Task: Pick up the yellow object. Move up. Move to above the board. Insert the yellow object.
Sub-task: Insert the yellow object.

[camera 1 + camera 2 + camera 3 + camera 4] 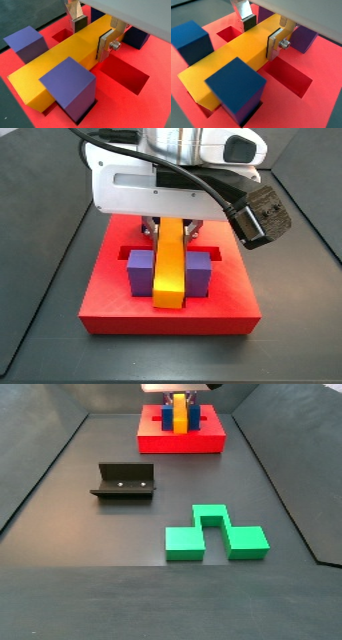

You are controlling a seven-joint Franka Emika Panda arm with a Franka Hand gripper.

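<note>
The yellow object (60, 65) is a long yellow-orange bar lying across the red board (150, 65), between pairs of upright posts. In both wrist views my gripper (91, 39) (262, 36) straddles the bar near its far half. One dark pad is against each long side, so it is shut on the bar. Purple posts (27, 42) and blue posts (234, 87) flank the bar. In a side view the bar (170, 268) sits between two purple posts on the board (167, 318), under the gripper (174, 228). The bar's far end is hidden by the gripper body.
An open recessed slot (123, 75) lies in the board beside the bar. In a side view the board (181, 442) is at the far end of the dark floor. The fixture (123, 482) stands at mid left and a green notched block (214, 532) lies nearer.
</note>
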